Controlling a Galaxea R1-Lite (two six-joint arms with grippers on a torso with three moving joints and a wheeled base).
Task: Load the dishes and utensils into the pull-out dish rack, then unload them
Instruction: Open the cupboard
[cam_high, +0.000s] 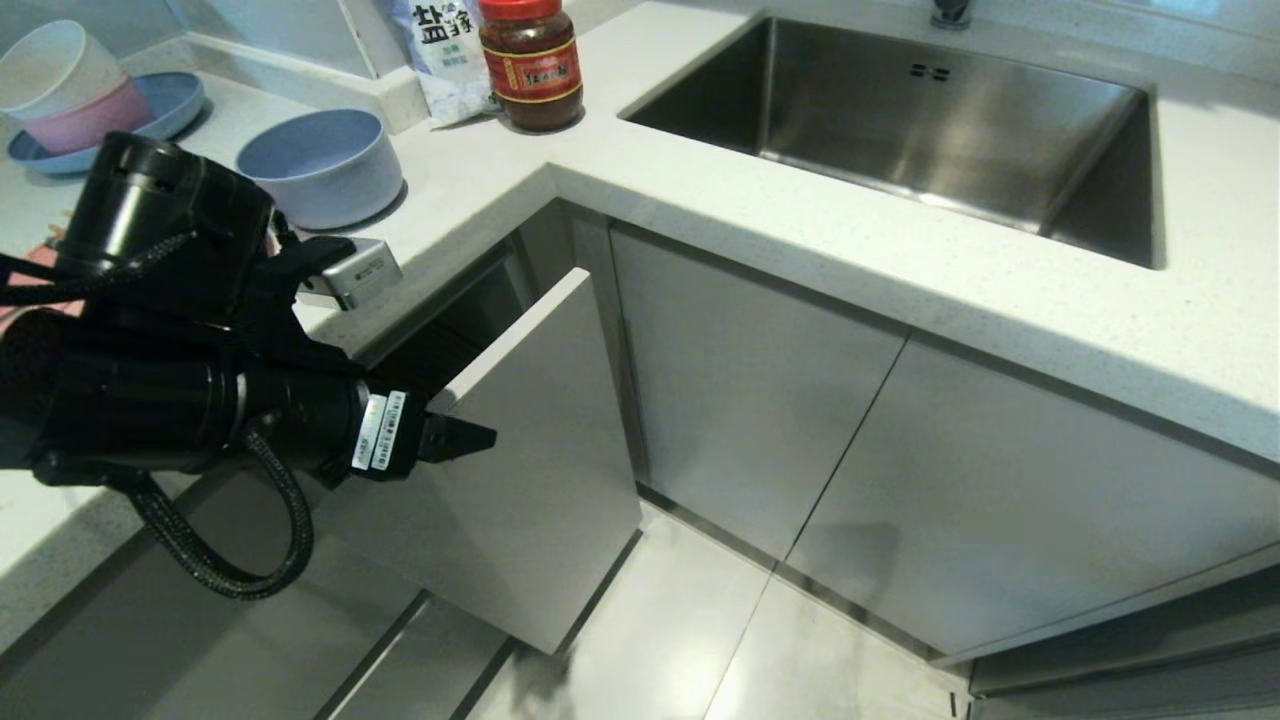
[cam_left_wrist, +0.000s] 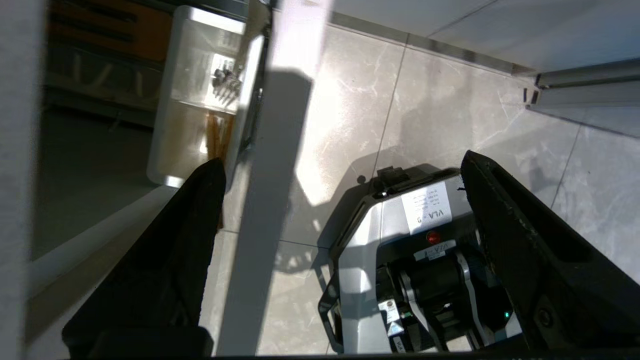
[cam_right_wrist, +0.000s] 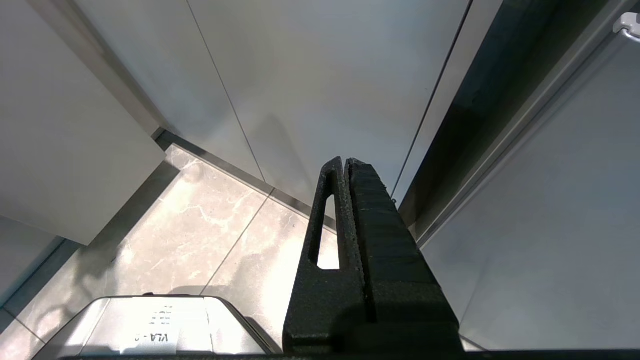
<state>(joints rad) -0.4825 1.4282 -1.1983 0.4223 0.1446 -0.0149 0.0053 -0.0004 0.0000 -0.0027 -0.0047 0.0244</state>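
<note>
White speckled countertop (cam_high: 800, 215) wraps an inside corner, with a steel sink (cam_high: 900, 120) set into it. Left of the sink stand a red-lidded jar (cam_high: 531, 62), a blue-grey bowl (cam_high: 322, 165), and cream and pink bowls stacked on a blue plate (cam_high: 75, 90). Below the counter, left of the sink, the pull-out dish rack's pale grey front (cam_high: 520, 470) stands partly drawn out. The left gripper (cam_high: 455, 438) sits at that front's top edge, holding nothing.

Left wrist view: the left gripper (cam_left_wrist: 340, 200) has its fingers (cam_left_wrist: 505, 215) spread wide, straddling the front panel's edge (cam_left_wrist: 270, 200) without a grip. Behind the panel, the metal utensil holder (cam_left_wrist: 200, 100) holds a fork (cam_left_wrist: 226, 81) and chopsticks (cam_left_wrist: 216, 135). Grey floor tiles (cam_left_wrist: 450, 110) and the robot base (cam_left_wrist: 420, 260) lie below.

Right wrist view: the right gripper (cam_right_wrist: 345, 172) hangs beside the cabinet doors (cam_right_wrist: 300, 75), fingers pressed together, empty.
</note>
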